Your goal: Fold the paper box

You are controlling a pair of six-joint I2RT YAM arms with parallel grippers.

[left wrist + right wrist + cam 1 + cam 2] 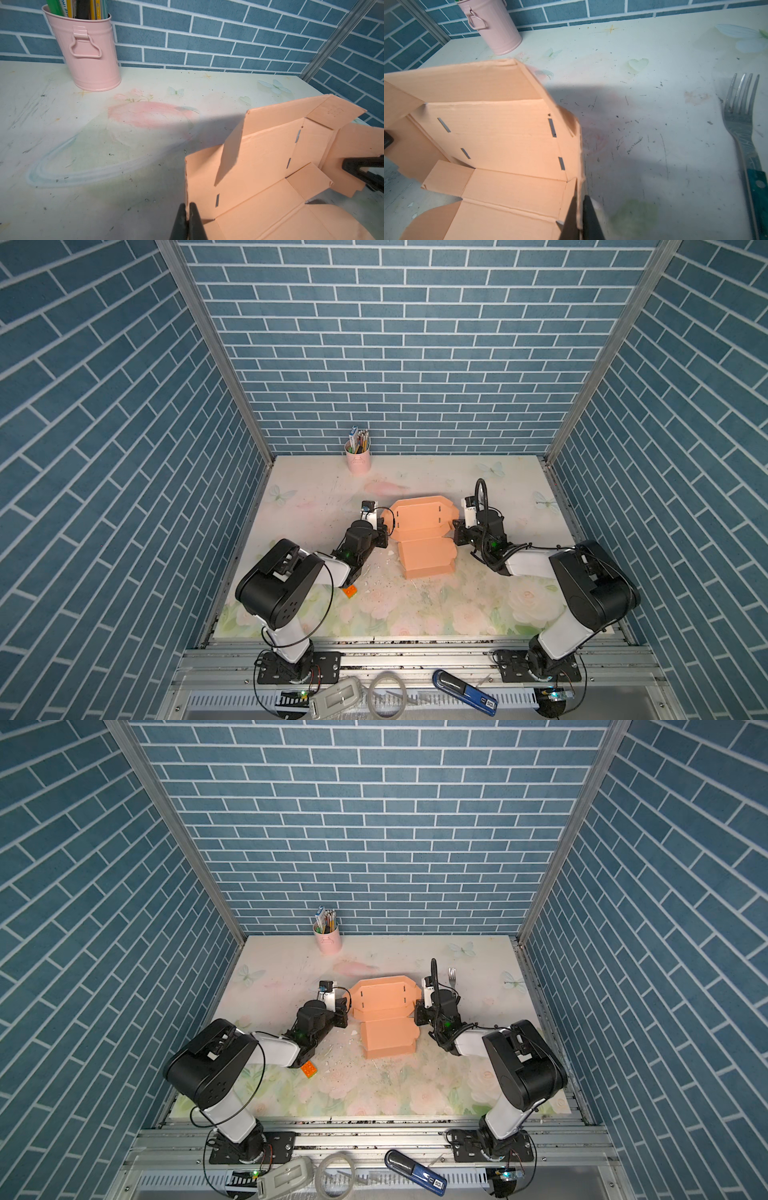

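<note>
Peach-orange paper box sits half-formed near the middle of the table, with its flaps raised. The left gripper pinches its left wall edge, and the right gripper is clamped on its right flap. The tabletop is a pale floral sheet, scuffed and flecked. A fork lies to the right, a pink pen bucket stands at the back, and an orange brick is by the left arm. Blue brick-pattern walls enclose three sides.
</note>
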